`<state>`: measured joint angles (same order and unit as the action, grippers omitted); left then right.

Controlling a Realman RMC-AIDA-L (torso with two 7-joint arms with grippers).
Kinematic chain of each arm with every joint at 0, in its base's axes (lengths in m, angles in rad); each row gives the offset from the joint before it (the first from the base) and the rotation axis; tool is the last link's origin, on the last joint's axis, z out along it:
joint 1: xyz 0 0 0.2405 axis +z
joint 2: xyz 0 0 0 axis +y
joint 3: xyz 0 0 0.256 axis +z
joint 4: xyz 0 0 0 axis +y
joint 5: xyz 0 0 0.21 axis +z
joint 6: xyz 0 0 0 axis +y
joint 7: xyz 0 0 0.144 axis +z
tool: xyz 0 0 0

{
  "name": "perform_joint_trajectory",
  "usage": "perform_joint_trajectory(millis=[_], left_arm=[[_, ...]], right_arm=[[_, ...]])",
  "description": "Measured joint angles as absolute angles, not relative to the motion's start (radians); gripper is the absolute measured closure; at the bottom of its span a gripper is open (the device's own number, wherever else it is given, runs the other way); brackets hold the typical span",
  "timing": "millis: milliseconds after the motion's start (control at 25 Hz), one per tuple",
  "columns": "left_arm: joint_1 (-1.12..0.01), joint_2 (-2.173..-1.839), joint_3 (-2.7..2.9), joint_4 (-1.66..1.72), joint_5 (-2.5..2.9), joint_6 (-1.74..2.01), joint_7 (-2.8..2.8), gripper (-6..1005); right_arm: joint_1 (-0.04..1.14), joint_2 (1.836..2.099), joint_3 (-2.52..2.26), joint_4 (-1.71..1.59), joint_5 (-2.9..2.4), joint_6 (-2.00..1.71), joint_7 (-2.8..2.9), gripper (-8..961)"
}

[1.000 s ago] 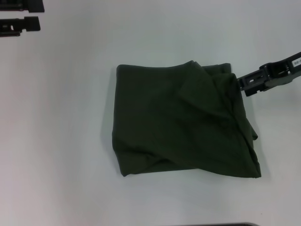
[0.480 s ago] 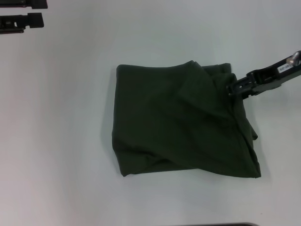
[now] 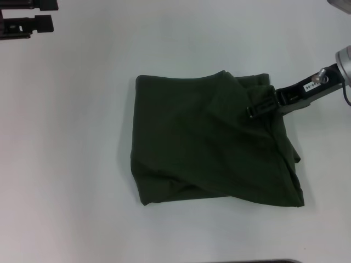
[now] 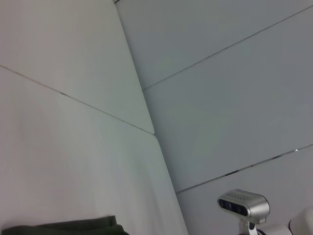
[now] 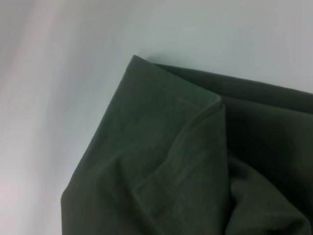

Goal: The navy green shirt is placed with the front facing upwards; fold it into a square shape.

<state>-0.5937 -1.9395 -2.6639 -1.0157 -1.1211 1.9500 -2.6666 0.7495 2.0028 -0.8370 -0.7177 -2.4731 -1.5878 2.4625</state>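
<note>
The navy green shirt (image 3: 214, 148) lies folded into a rough, rumpled square in the middle of the white table (image 3: 71, 164), with no lettering or collar showing. Its right side bulges and its far right corner is folded over. My right gripper (image 3: 253, 113) reaches in from the right and sits low over the shirt's far right part, on or just above the cloth. The right wrist view shows a folded corner of the shirt (image 5: 166, 161) close up. My left gripper (image 3: 46, 15) is parked at the table's far left corner, open and empty.
White table surface surrounds the shirt on all sides. The left wrist view shows wall panels, a sliver of the shirt (image 4: 68, 227) and a small grey camera (image 4: 243, 205). A dark edge (image 3: 252, 261) runs along the near table border.
My right gripper has moved left, from just off the shirt's far right edge to over the cloth, and its wrist has turned. The shirt has not moved; the left arm has shifted slightly right.
</note>
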Motion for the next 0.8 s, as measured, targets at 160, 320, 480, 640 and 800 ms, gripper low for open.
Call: perform_joint_trajectory(millis=[160,320,480,640,800], left_arm=[[-0.599,-1.94,-2.663,-0.994,-1.119,1.943,-2.653,400],[-0.607,-1.94,-2.661,-0.983,-1.114,1.943,-2.647,400],[-0.609,-1.94,-2.659,-0.982,-1.113,1.942,-2.647,400],[-0.609,-1.94,-2.66,-0.982,-1.112,1.942,-2.647,400],[-0.608,-1.94,-2.66,-0.982,-1.112,1.942,-2.646,400]], right_arm=[[0.751,2.007,-0.837,-0.714,-2.472,-1.576,2.464,104],[0.752,2.007,-0.837,-0.715,-2.472,-1.577,2.471,145],[0.754,2.005,-0.833,-0.715,-2.473,-1.575,2.476,220],[0.753,2.002,-0.829,-0.72,-2.472,-1.582,2.48,296],[0.755,2.003,-0.828,-0.719,-2.471,-1.578,2.481,464]])
